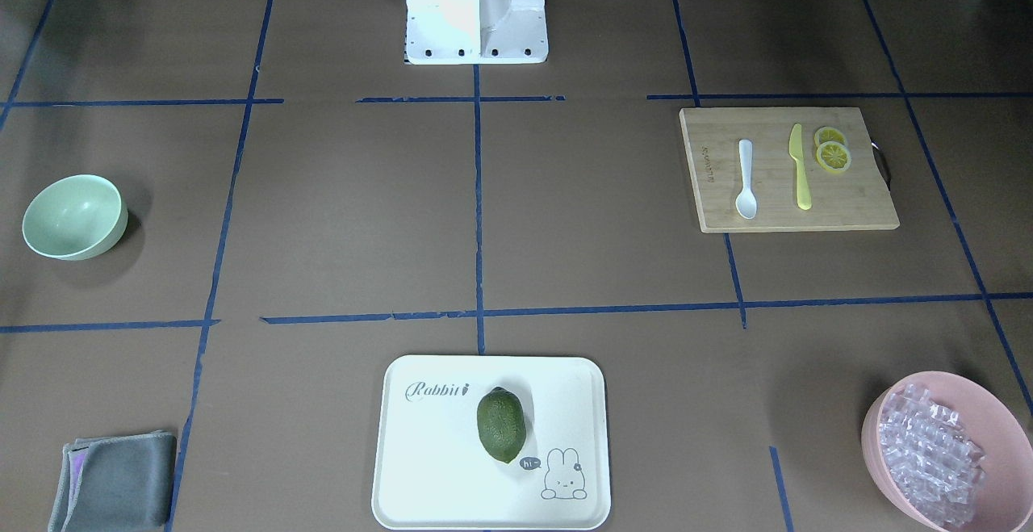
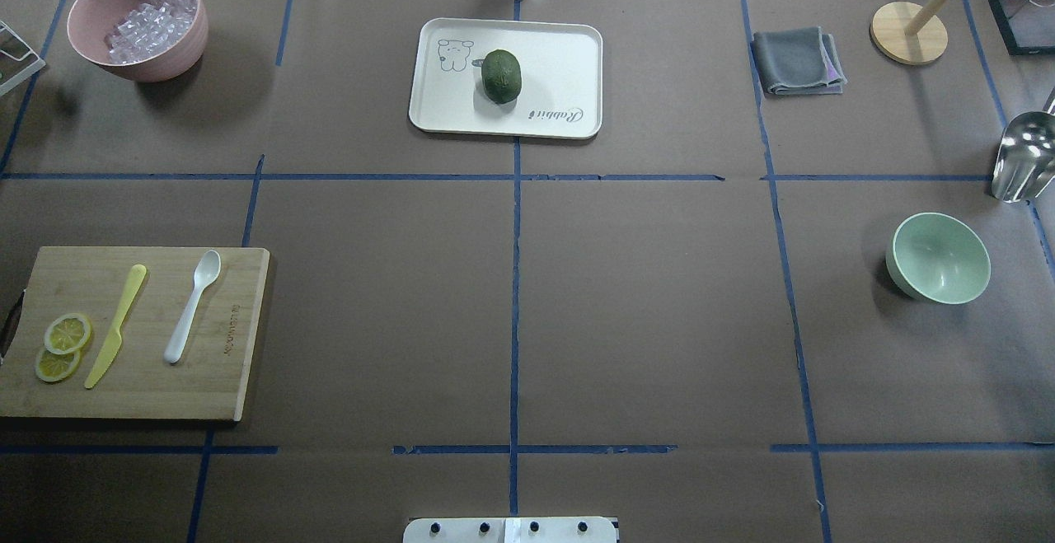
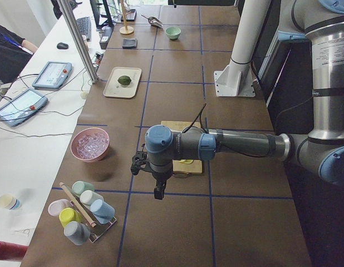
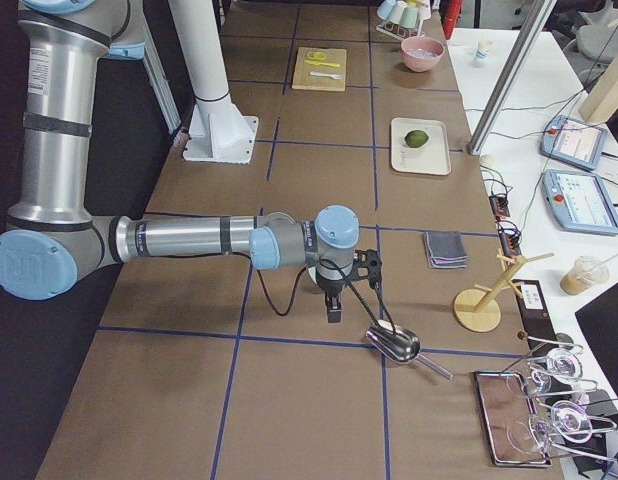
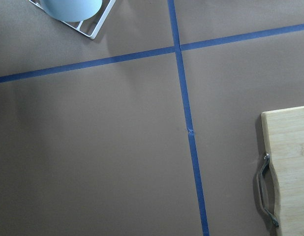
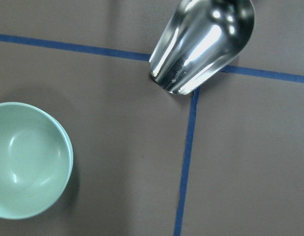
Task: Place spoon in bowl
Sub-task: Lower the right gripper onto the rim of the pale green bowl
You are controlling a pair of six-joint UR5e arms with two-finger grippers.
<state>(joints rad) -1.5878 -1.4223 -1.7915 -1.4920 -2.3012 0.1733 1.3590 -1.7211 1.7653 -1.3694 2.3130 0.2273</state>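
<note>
Here the left gripper (image 3: pixel 159 191) hangs just off the handled end of the cutting board (image 2: pixel 235 362); whether it is open or closed cannot be told. The spoon (image 2: pixel 191 306) lies flat on that board beside the knife (image 2: pixel 115 326), handle toward the robot's side and scoop away, so the left arm is nearer. The bowl (image 2: pixel 940 257) stands well apart on the right, near the right gripper (image 4: pixel 334 308), whose state is likewise unreadable.

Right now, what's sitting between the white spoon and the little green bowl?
Nothing stands there. In the overhead view, between the spoon and the bowl lie only the brown table cover and blue tape lines.
</note>
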